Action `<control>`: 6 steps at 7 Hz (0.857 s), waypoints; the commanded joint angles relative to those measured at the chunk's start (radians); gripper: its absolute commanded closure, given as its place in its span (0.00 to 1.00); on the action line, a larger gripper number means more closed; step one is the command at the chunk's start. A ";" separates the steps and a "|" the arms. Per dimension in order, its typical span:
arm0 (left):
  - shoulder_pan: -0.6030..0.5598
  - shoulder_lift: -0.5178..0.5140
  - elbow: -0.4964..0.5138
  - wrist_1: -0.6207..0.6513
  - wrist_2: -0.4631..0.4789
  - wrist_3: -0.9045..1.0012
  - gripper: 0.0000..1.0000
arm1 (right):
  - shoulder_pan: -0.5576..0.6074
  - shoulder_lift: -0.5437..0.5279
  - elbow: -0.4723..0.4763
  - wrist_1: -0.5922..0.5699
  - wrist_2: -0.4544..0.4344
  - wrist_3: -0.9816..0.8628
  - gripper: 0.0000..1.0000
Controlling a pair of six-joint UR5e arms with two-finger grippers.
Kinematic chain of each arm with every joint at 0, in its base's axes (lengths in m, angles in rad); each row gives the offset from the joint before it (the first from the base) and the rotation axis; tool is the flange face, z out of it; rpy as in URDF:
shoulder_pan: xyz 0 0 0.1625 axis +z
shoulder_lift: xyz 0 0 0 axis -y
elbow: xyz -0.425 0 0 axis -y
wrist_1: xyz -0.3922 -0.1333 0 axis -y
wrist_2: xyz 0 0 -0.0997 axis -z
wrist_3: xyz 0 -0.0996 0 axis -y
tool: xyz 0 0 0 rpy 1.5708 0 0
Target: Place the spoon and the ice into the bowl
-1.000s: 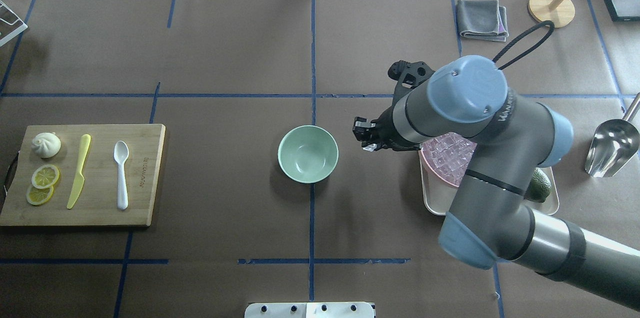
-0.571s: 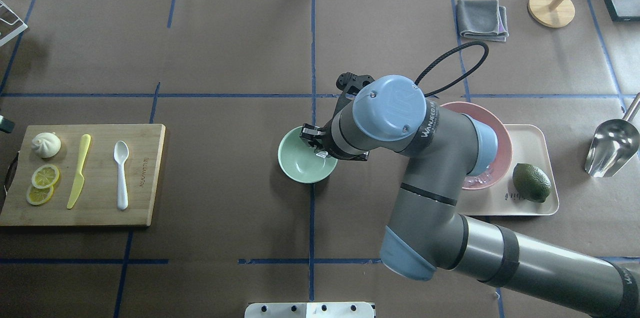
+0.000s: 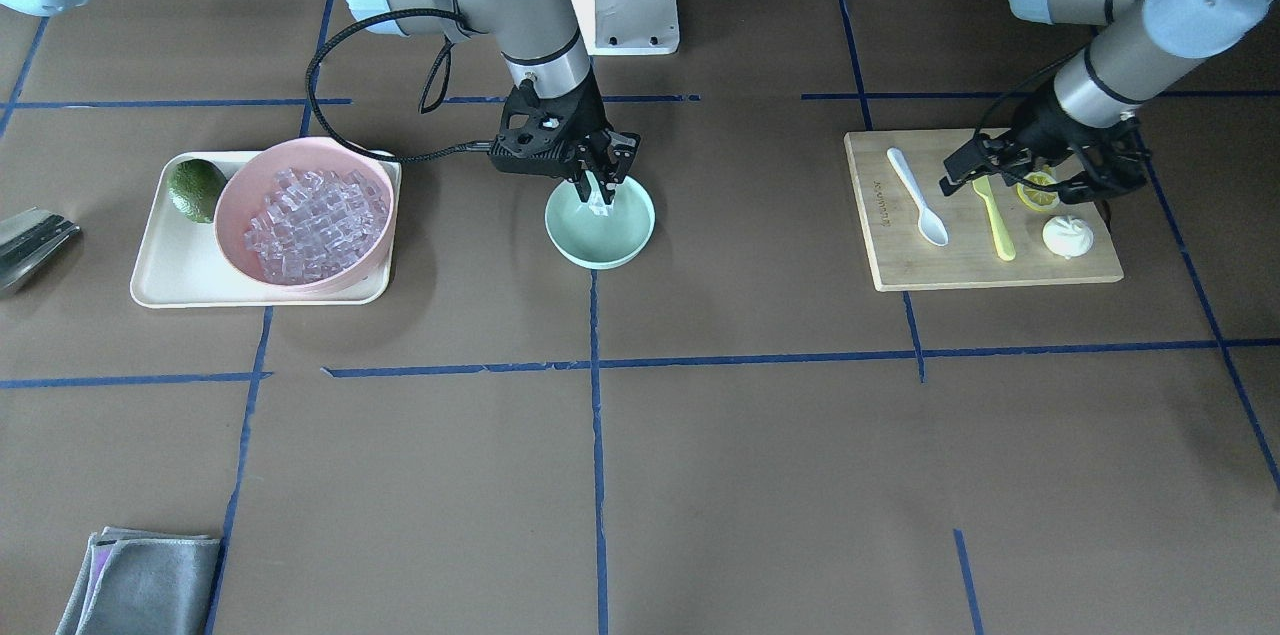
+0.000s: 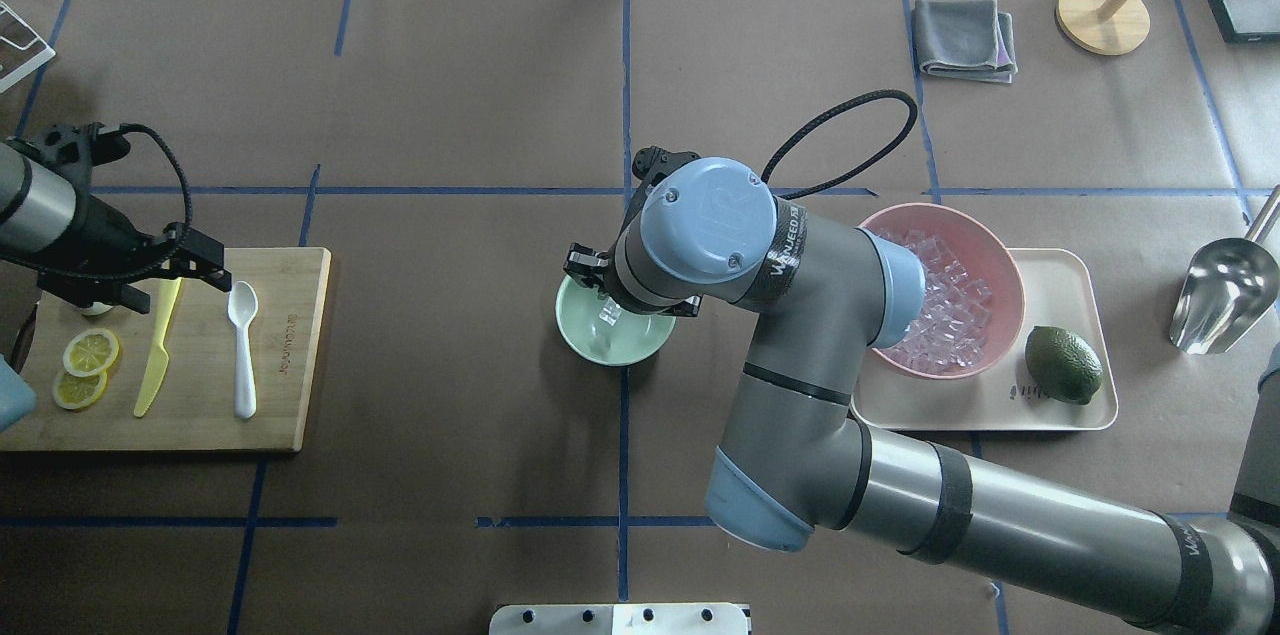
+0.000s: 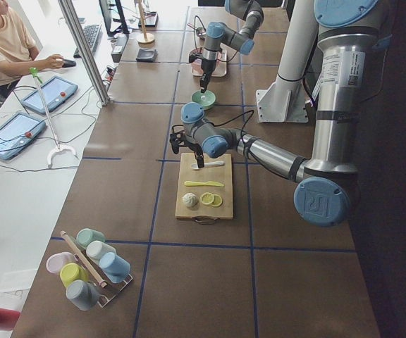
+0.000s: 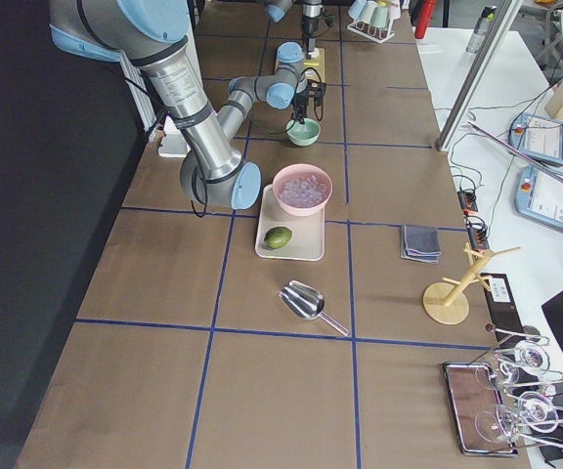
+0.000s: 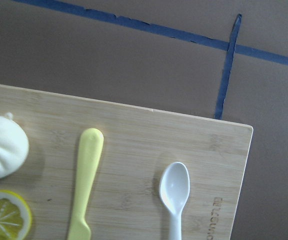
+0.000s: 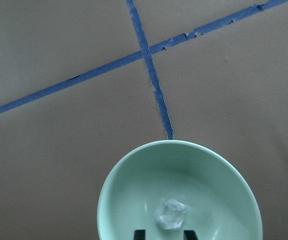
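Beneath the left tool (image 4: 168,283), a yellow-green plastic knife (image 4: 158,345) lies on a rectangular wooden board (image 4: 290,385) beside lemon slices (image 4: 90,352).

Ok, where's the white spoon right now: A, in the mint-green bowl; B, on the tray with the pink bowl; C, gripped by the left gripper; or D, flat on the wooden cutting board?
D: the spoon lies flat on the cutting board beside the yellow-green knife, with the left gripper open above the board and holding nothing.
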 commanded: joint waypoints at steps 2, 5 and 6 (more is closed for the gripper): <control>0.125 -0.009 0.025 -0.001 0.117 -0.107 0.01 | 0.020 -0.033 0.085 -0.011 0.021 -0.002 0.00; 0.176 -0.015 0.040 0.000 0.173 -0.104 0.34 | 0.224 -0.276 0.285 -0.012 0.295 -0.114 0.00; 0.174 -0.010 0.039 0.000 0.170 -0.095 0.71 | 0.228 -0.291 0.290 -0.012 0.299 -0.120 0.00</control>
